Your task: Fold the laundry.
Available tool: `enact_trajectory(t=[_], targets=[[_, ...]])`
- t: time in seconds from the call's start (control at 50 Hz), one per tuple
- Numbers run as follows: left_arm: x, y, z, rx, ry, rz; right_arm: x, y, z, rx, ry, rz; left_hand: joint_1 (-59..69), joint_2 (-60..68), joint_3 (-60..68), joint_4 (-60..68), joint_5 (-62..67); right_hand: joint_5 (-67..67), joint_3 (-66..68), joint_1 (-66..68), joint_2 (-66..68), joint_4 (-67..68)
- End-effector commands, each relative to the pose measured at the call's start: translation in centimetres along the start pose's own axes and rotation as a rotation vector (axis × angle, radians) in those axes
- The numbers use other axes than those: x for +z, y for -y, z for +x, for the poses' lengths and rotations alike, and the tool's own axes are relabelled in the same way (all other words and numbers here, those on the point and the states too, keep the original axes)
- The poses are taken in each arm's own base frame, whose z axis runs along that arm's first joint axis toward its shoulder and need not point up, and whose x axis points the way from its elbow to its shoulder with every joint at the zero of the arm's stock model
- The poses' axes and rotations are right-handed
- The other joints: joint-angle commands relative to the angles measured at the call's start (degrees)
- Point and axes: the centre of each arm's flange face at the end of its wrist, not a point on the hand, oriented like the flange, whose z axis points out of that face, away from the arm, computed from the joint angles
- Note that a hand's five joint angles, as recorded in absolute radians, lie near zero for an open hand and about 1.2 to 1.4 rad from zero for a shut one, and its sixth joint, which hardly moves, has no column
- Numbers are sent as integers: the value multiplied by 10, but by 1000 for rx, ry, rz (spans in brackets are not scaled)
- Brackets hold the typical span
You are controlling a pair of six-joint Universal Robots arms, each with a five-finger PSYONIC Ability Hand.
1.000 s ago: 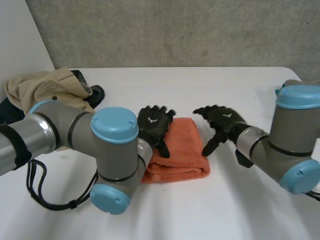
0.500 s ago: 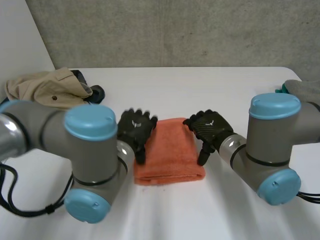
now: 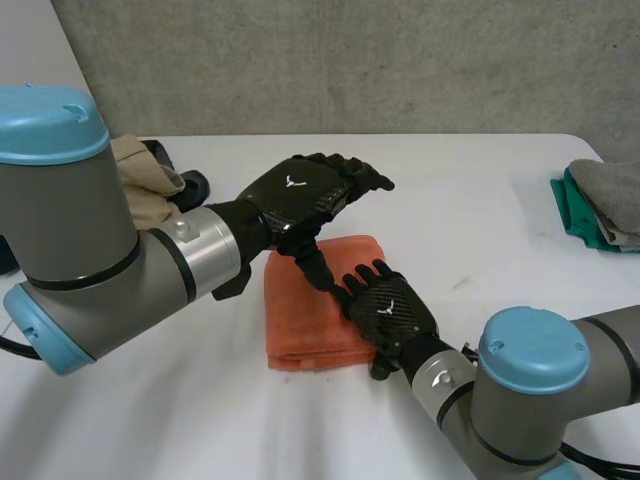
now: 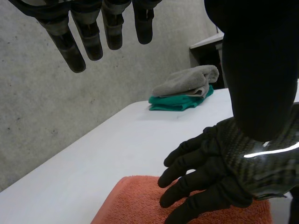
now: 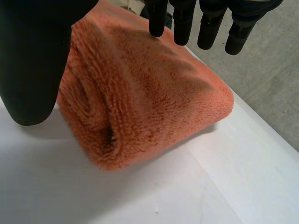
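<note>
Orange towel (image 3: 300, 330) lies folded into a thick pad mid-bench (image 3: 470, 190). Half a second ago the hands flanked it. Now the left robot hand (image 3: 300, 195) is lifted clear above its far end, fingers straight and holding nothing, while the right robot hand (image 3: 390, 315) has crossed onto the towel's near right corner and is still moving there, open, fingers relaxed, gripping nothing. Judgement: this fold looks complete and the right hand is reaching around its edge, so the towel seems ready to join the grey and green stack (image 3: 600, 200) at the right edge, with the beige heap (image 3: 155, 175) at the left apparently unfolded.
</note>
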Motion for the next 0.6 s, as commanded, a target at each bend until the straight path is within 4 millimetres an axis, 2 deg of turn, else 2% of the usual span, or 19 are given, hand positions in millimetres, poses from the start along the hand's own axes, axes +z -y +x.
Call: enact_trajectory(t=[0.02,0.18,0.4,0.46,0.48,0.5,0.56,0.6], targets=[[1,-1,1,2,7,2,12,-6,0,-40,-7,6,31,22,19,24,14,12,15,10,15,15],[1,-1,1,3,5,3,20,-7,1,-50,-18,24,33,23,21,26,15,59,62,57,62,62],[1,1,0,8,10,15,34,5,3,-60,-24,75,33,23,21,26,15,74,78,73,78,77],[1,1,0,7,10,14,40,7,4,-60,-27,88,33,23,21,26,15,133,136,131,136,136],[1,1,0,8,10,15,41,8,5,-61,-30,94,33,23,21,26,15,172,175,170,175,174],[1,2,0,8,12,16,45,8,5,-61,-34,98,33,23,21,26,15,325,328,323,328,328],[1,2,0,8,12,16,53,13,8,-61,-36,126,33,23,21,26,15,671,674,670,674,674],[2,2,-1,9,14,17,57,20,12,-60,-45,159,33,23,21,26,15,673,676,671,676,675]])
